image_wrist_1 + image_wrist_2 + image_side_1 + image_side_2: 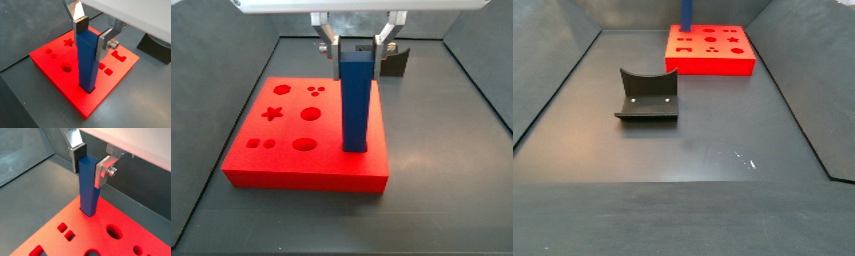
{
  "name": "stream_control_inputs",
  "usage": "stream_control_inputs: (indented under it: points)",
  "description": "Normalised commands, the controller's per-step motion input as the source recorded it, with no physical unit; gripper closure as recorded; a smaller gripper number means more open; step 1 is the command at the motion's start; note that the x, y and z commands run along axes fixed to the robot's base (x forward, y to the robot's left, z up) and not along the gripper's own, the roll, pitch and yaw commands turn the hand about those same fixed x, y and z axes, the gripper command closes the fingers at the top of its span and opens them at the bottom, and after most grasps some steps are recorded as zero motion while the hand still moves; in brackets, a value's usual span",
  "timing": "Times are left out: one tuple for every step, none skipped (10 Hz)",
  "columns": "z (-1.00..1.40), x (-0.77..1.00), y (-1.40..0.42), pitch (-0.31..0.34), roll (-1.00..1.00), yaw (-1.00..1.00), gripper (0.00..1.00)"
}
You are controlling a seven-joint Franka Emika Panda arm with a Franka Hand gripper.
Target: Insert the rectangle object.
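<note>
- Wrist views: we see the gripper at the top of the rectangle object, a tall blue bar. One silver finger lies flat on one face of the bar and the opposite finger on the other face, so the jaws are clamped on the bar's upper end.
- Rectangle object, foot: we find the bar upright, its lower end set in a rectangular opening near one edge of the red board. In a wrist view the bar stands in the board close to a corner.
- Red board, other openings: we count a star, several round holes, small square holes and a bridge-shaped cut on the top face; none touches the bar.
- Side view, close: we see the gripper above the board, fingers either side of the bar, which stands on the half of the board away from the star.
- Side view, far: we note a dark grey block with a curved notch on the grey floor, well apart from the board, which lies by the far wall. The bar shows there only as a thin blue line; we cannot make out the gripper.
- Obstructions: nothing lies between block and board.
- Writing: we can read no labels or marks on any item.
</note>
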Motion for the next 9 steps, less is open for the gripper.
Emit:
stream_control_inputs:
  points:
    - [-0.72,0.19,0.01,0.006,-0.21,0.02,1.00]
    - [-0.93,0.40,0.00,0.000,-0.13,0.18,1.00]
    - [-0.96,0.42,0.00,0.000,-0.10,0.16,1.00]
    - [-0.93,0.41,0.00,-0.034,-0.04,0.16,1.00]
    - [-0.78,0.11,0.00,-0.059,0.00,0.00,1.00]
    - [-0.72,0.00,0.00,-0.061,0.00,0.00,1.00]
    - [-0.44,0.00,0.00,-0.027,0.00,0.00,1.00]
    - [0.00,-0.03,0.00,0.000,0.00,0.00,1.00]
    - [0.00,0.00,0.00,0.000,0.00,0.00,1.00]
